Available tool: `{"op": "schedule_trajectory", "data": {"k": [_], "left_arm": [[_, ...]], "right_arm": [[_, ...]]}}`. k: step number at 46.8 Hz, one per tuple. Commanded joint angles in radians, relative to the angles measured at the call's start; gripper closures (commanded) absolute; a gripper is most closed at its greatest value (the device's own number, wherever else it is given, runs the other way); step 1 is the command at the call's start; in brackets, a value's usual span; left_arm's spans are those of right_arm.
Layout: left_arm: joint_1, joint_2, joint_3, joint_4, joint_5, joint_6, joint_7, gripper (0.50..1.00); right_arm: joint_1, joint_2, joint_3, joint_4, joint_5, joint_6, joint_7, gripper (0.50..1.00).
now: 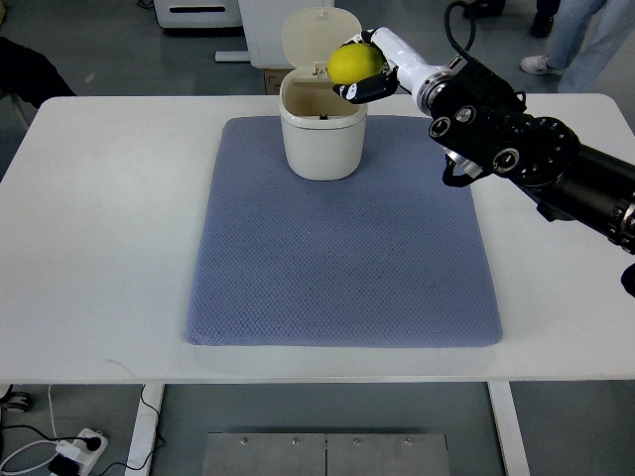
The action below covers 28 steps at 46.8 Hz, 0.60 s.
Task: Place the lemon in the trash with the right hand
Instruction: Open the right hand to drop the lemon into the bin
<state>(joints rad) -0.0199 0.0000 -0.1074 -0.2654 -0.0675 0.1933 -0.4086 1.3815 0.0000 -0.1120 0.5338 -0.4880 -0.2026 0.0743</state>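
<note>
Blue mat on white tabletop; my right hand clamped on lemon, held over open trash bin rim.

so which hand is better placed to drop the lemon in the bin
Right. The right hand already grips the lemon at the rim of the open trash bin, so it likely only needs to release. The left hand is out of view.

Trash bin stands on the far edge of the blue mat; its mouth is open and unblocked from above. Raised lid walls off the bin's far side. Right hand, fingers around the lemon, occupies the bin's right rim. Mat and worktop left of and nearer than the bin lie bare.
</note>
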Motion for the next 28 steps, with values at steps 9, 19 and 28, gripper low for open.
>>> {"op": "schedule_trajectory", "data": {"k": [9,19,28], "left_arm": [[0.0,0.0,0.0,0.0,0.0,0.0,0.001,0.5],[0.0,0.0,0.0,0.0,0.0,0.0,-0.001,0.5],[0.0,0.0,0.0,0.0,0.0,0.0,-0.001,0.5]], "right_arm": [[-0.002,0.0,0.002,0.011,0.0,0.0,0.005,0.576],[0.001,0.0,0.002,0.015,0.014,0.0,0.004,0.544],[-0.007,0.0,0.003,0.017,0.014,0.0,0.005,0.534]]}}
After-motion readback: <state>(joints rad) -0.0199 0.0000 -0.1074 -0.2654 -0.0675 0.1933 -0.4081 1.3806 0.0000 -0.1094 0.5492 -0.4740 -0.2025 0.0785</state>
